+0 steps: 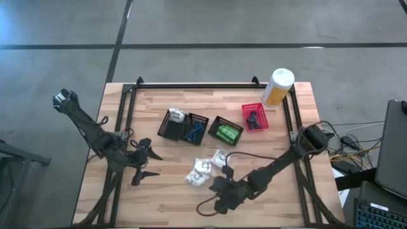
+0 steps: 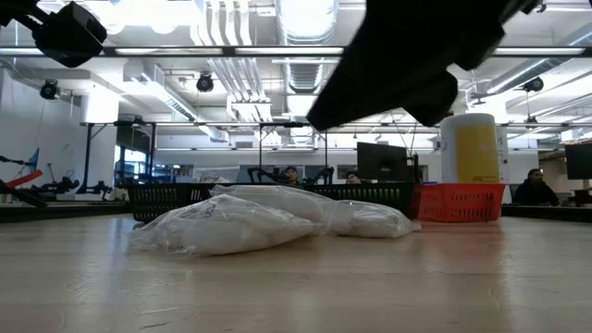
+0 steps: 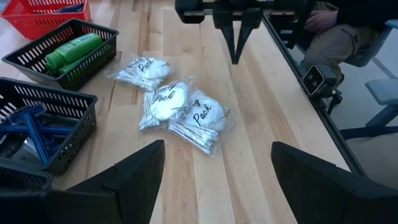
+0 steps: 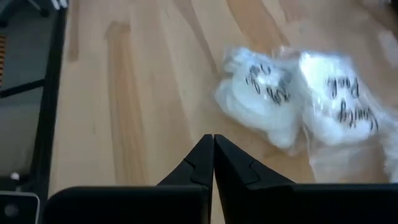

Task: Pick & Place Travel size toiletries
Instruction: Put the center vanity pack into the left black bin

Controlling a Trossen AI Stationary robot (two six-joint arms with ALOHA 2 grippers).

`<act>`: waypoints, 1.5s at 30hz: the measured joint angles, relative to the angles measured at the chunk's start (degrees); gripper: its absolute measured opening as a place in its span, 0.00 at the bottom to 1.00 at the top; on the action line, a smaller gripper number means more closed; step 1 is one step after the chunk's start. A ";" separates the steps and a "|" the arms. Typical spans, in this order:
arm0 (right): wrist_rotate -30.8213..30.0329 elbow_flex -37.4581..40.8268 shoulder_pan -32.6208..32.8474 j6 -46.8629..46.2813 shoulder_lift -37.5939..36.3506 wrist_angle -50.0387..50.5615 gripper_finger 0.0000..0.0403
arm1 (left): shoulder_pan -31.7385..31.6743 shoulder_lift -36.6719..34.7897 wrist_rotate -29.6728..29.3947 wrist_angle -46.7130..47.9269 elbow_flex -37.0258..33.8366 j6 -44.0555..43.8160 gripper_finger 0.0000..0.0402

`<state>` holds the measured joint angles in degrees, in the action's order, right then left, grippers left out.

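Wooden planks run the length of my table, with a busy workshop visible beyond it in the low view. Three clear-wrapped white packs (image 1: 205, 169) lie loose on the bare wood near the middle, printed with script lettering, cotton swabs showing through the wrap (image 3: 186, 115); two of them touch, the third sits just beside. Behind them stands a row of mesh baskets: a black basket with green packets (image 1: 226, 131), another black basket holding blue items (image 1: 195, 128), a third black basket with a white lump (image 1: 173, 122), and a red basket (image 1: 255, 117) with something dark inside. A white-and-yellow canister (image 1: 278, 86) stands at the far corner.

My right gripper (image 4: 213, 149) hangs close beside the packs with its fingers pressed together, holding nothing. My left gripper (image 1: 143, 160) waits well apart on the left, fingers spread wide and empty.

I judge the step in hand to be picking up a white pack. To do it well I should part my right fingers first, come down over the plump centre of the nearest pack, and pinch the bulk, not the loose slippery film.
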<state>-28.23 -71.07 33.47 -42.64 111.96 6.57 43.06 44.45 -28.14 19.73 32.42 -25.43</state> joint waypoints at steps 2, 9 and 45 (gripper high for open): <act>-0.12 -0.38 0.09 0.21 -0.02 -0.30 0.02 | -0.01 0.00 0.00 0.00 0.00 -0.02 0.74; -0.44 -0.66 0.15 -3.04 0.22 -2.92 0.02 | 0.00 0.00 0.00 0.00 0.00 -0.09 0.74; -11.72 -15.29 3.31 3.09 9.28 20.30 0.27 | -0.01 0.12 0.00 0.04 -0.07 0.81 0.74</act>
<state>-39.95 -86.35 36.78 -39.54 121.25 26.86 43.05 44.57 -28.14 19.77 32.36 -24.62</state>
